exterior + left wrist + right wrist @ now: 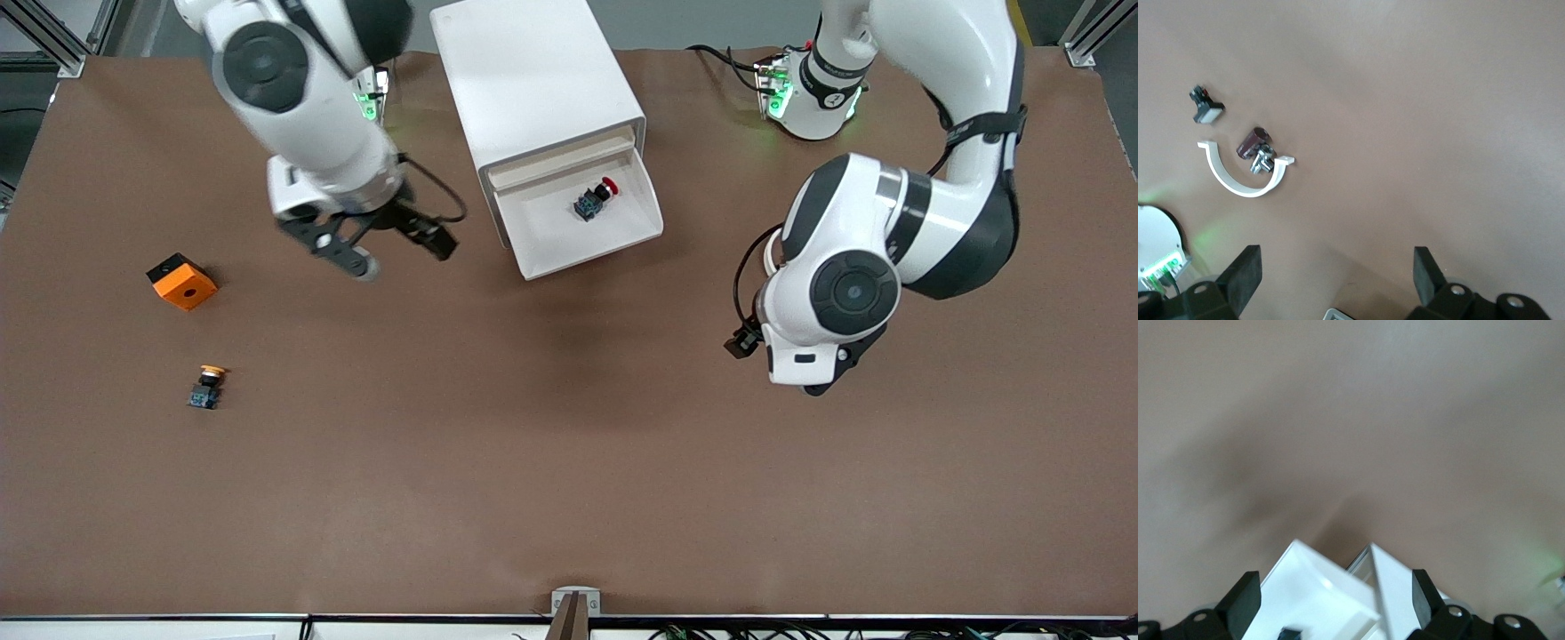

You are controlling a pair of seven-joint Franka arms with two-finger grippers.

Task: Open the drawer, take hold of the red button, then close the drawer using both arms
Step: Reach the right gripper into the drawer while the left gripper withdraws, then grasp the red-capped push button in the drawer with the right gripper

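Note:
The drawer (622, 244) is pulled open from the bottom of the white cabinet (533, 80). The red-capped button (594, 200) lies in the drawer on its side. My right gripper (404, 258) is open and empty, over the table beside the drawer toward the right arm's end. In the right wrist view the drawer's corner (1331, 587) shows between the open fingers (1245, 600), with a bit of the button's dark body (1290, 633). My left gripper (1336, 277) is open and empty over bare table toward the left arm's end. In the front view its wrist (818, 347) hides it.
An orange cube with a hole (182, 281) and a yellow-orange-capped button (208, 386) lie toward the right arm's end. In the left wrist view a white curved clip (1238, 180), a maroon part (1251, 141) and a small black part (1205, 107) lie on the table.

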